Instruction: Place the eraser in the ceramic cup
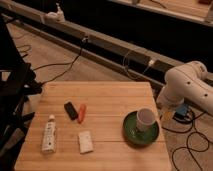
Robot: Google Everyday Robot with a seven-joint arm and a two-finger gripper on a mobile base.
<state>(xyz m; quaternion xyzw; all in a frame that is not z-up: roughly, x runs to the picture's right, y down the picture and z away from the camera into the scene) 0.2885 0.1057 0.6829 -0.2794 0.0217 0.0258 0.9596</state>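
Beyond the table's (110, 100) right edge, gripper (168, 111) half-hidden under its arm (187, 85); I read fingers spread, empty; black oblong eraser (71, 110) well apart from off-white ceramic cup (145, 119).

wooden worktop (105, 97) carries a black eraser (70, 110), orange stick (82, 113), white tube (49, 134), pale block (86, 142) and green dish (134, 137).

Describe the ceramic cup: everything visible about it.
The ceramic cup is small, round, off-white and plain-sided, with no handle visible. It stands upright, mouth open, in the dark green dish, toward its right side, near the wooden table's right edge. Only the dish touches it. The gripper is half-hidden; the white arm sits beyond the table's right edge.
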